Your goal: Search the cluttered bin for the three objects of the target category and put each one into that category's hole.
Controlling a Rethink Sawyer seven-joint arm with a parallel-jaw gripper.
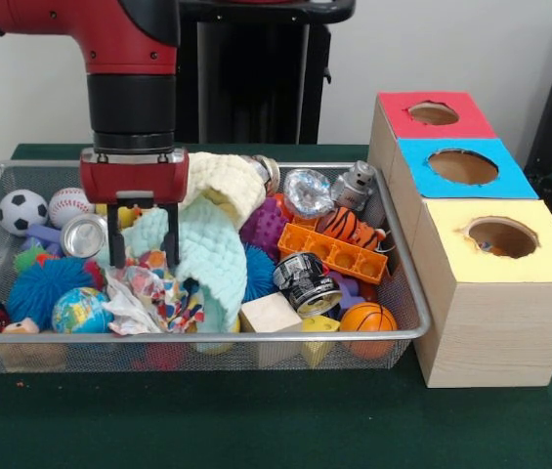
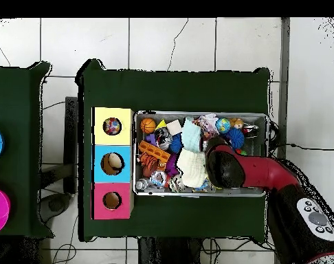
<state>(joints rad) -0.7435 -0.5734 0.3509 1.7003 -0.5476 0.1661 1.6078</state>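
Table (image 1: 256,430): green cloth, bare strip along the near edge in the front view; bare margins around bin and boxes in the overhead view.
Bin (image 1: 207,337): wire mesh, near rim closest to the front camera, right end close beside the yellow box; crammed nearly wall to wall.
Boxes: yellow box (image 1: 510,293), blue box (image 1: 461,181), red box (image 1: 432,122) in one row beside the bin, each with a round hole on top, all uncovered.
Arm (image 1: 129,59): red and black, descends over the bin's left half.
Gripper (image 1: 144,262): two black prongs spread apart, tips down among the clutter, nothing visibly held between them.
Cloths: pale green cloth (image 1: 207,249) and cream cloth (image 1: 222,181) heaped mid-bin, just right of the prongs.
Orange tray (image 1: 334,254): tilted, right of centre.
Balls: basketball (image 1: 366,318) at the near rim; globe ball (image 1: 80,311); soccer ball (image 1: 21,210) and baseball (image 1: 68,203) by the far left wall.
Can (image 1: 307,283): lying tilted, near centre-right.
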